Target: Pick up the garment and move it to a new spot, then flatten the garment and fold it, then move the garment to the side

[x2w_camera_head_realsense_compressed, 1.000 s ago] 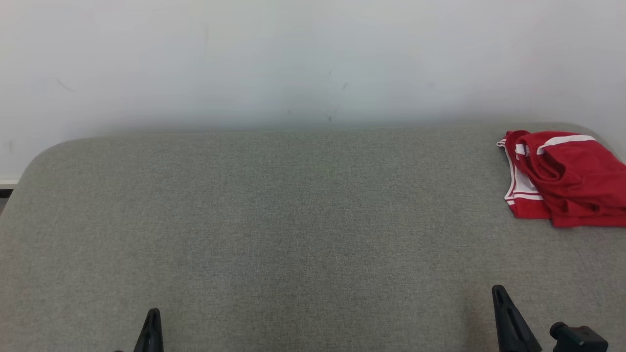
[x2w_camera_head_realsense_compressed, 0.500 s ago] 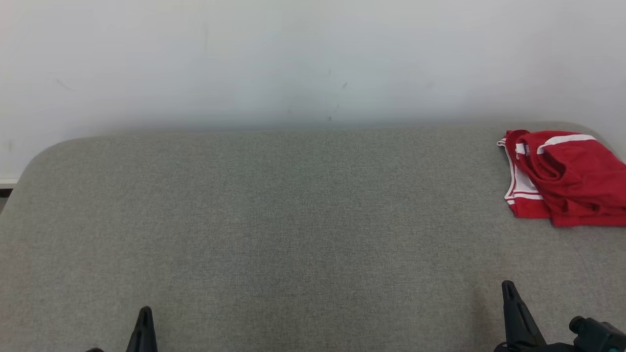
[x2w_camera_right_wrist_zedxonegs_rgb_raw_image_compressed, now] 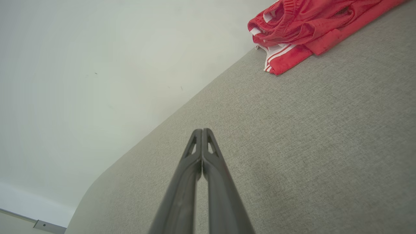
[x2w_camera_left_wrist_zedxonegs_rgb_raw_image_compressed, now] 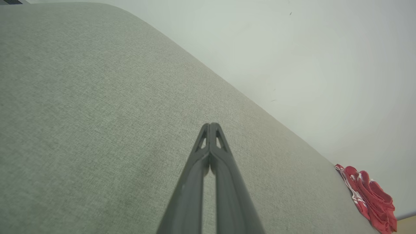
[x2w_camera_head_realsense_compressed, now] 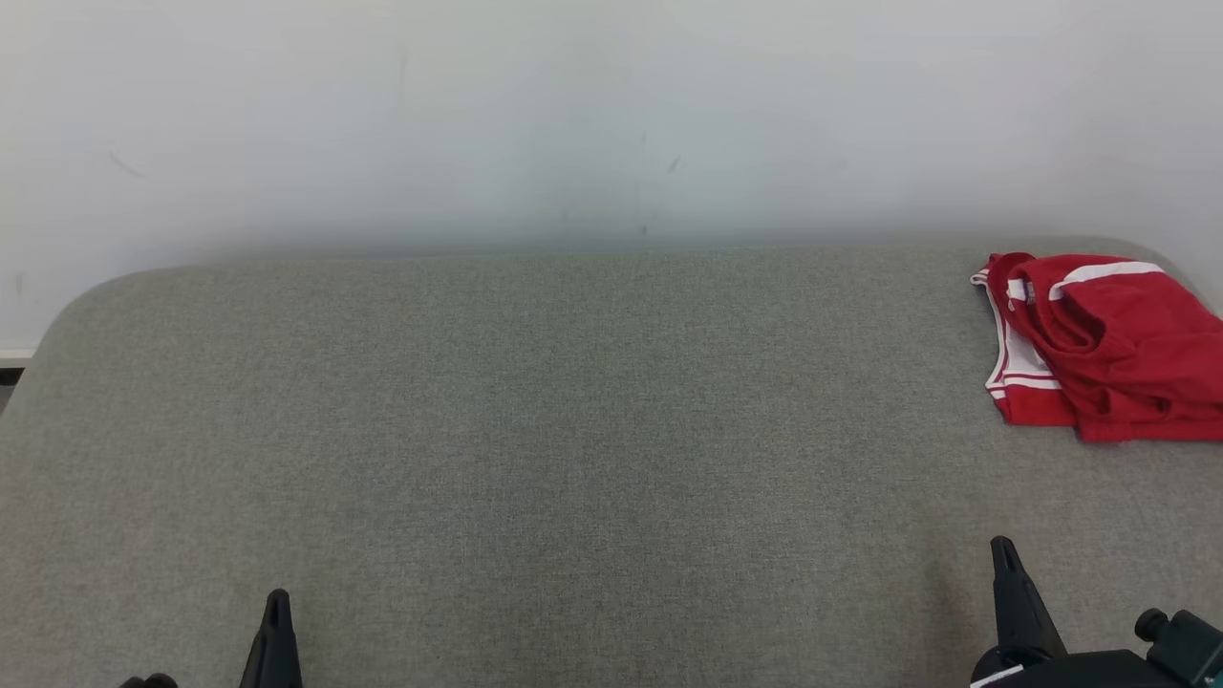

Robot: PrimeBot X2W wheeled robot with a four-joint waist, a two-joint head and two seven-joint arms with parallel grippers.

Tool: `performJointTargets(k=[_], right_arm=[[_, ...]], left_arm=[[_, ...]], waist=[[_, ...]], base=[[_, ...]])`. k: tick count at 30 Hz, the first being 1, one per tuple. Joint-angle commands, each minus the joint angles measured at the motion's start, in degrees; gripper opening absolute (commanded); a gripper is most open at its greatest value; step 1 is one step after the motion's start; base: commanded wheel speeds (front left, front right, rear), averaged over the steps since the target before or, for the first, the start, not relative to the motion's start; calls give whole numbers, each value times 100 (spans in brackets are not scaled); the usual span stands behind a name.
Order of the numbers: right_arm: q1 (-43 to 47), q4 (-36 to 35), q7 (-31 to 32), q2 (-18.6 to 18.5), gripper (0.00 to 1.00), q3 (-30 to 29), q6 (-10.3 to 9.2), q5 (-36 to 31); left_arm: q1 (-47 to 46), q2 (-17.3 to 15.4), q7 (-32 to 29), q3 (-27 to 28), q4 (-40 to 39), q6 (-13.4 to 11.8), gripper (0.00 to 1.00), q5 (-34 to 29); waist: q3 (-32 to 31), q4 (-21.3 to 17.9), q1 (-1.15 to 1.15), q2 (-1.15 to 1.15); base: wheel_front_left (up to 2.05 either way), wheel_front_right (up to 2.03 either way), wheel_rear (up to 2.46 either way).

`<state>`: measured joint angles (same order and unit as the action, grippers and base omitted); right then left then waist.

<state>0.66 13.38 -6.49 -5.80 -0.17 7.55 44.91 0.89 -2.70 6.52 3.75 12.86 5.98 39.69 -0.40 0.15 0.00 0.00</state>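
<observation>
Two grippers rest low over a grey fabric table point(x2w_camera_head_realsense_compressed: 573, 430), both shut and holding nothing. On the left gripper point(x2w_camera_head_realsense_compressed: 277, 600) the two dark fingers press together along their tips. The left wrist view shows them meeting in a point point(x2w_camera_left_wrist_zedxonegs_rgb_raw_image_compressed: 210, 125) above bare cloth; whether the tip touches the cloth cannot be told. The right gripper point(x2w_camera_head_realsense_compressed: 1001, 547) is closed the same way, its fingers joined at the tip point(x2w_camera_right_wrist_zedxonegs_rgb_raw_image_compressed: 202, 130) with only grey cloth beneath and around it.

One red garment point(x2w_camera_head_realsense_compressed: 1118, 354) with white trim lies well ahead of the right gripper and a little to its right, at the table's far right corner, near a pale wall point(x2w_camera_head_realsense_compressed: 573, 115). It is far off to the right of the left gripper, small and distant in that wrist view point(x2w_camera_left_wrist_zedxonegs_rgb_raw_image_compressed: 370, 195). Neither gripper touches it.

The garment is folded over on itself in loose, rumpled layers point(x2w_camera_right_wrist_zedxonegs_rgb_raw_image_compressed: 302, 26). A straight edge with white stripes faces the left gripper's side and runs from near to far. The head view's right edge cuts the pile off, so its long axis cannot be told for sure.
</observation>
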Motion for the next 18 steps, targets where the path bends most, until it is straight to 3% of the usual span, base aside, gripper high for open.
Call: performJointTargets(k=[1,18], right_arm=[[-158,-72,41,5,0,-44,-2,187],[-298,-43,351,66,0,-182,-4,1363]], left_arm=[[-151,-20,-33,28,-50,5,0,199],[-312,-22,-360,97,-12,51,0,1490]], waist=[[1,0,0,0],[11,-3,0,0]], base=[[0,0,0],[0,0,0]])
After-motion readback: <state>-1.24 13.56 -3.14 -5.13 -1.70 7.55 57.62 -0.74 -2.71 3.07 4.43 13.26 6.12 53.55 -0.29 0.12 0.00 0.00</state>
